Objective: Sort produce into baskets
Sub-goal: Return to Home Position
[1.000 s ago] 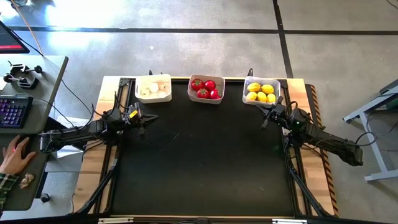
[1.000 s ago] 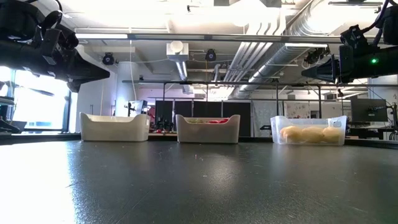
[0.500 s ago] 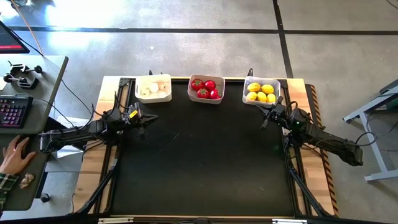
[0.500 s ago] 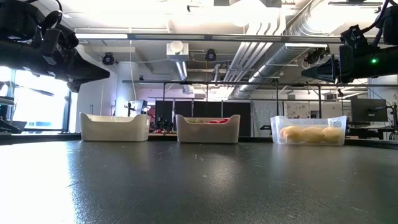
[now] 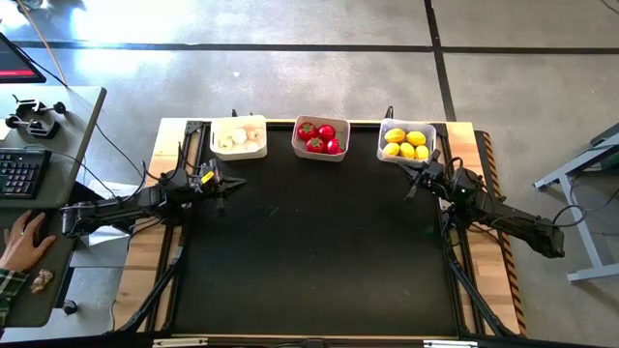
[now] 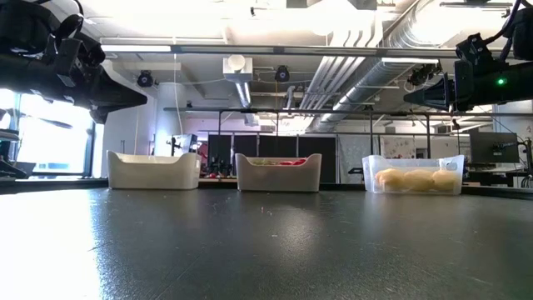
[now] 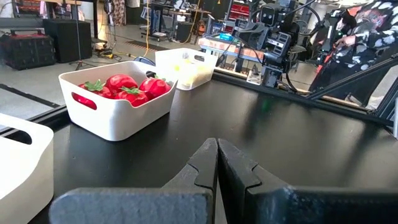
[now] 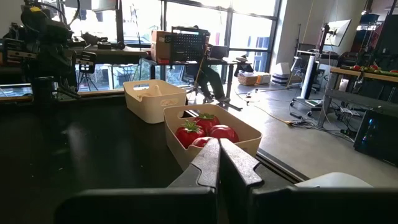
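Note:
Three baskets stand in a row along the table's far edge. The left basket (image 5: 238,136) holds white garlic bulbs (image 5: 232,138). The middle basket (image 5: 320,138) holds red tomatoes (image 5: 319,137), which also show in the left wrist view (image 7: 124,87) and the right wrist view (image 8: 205,132). The right, clear basket (image 5: 406,141) holds yellow lemons (image 5: 406,144). My left gripper (image 7: 217,146) is shut and empty, above the table near its left edge, short of the garlic basket. My right gripper (image 8: 219,146) is shut and empty, near the table's right edge, just short of the lemon basket.
The black table top (image 5: 319,242) lies between the two arms. A desk with a keyboard (image 5: 21,174) stands left of the table, and a person's hand (image 5: 24,240) rests there. In the left wrist view a person (image 7: 367,31) shows beyond the table.

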